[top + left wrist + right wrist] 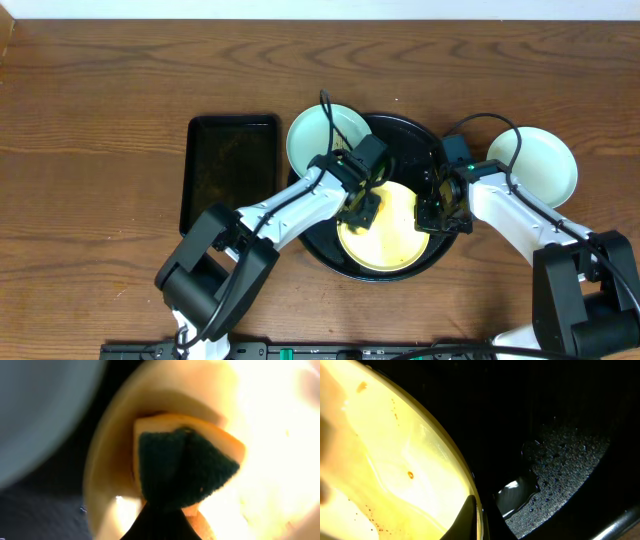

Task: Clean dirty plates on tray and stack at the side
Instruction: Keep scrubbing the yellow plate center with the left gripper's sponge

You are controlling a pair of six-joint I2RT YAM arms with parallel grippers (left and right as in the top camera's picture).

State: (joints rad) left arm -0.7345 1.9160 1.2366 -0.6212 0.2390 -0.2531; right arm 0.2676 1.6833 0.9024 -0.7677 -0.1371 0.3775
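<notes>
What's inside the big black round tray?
The yellow plate lies in the tray, with the left end effector holding a sponge on it. Water drops dot the tray's floor. Whatever lies under the plate is hidden.

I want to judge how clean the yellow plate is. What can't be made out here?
Overhead: the yellow plate's upper left part, hidden under the left gripper and its sponge; stains too small.
Left wrist: the plate's surface, blurred and washed out by glare.
Right wrist: most of the plate, cut off by the left and bottom edges.
</notes>
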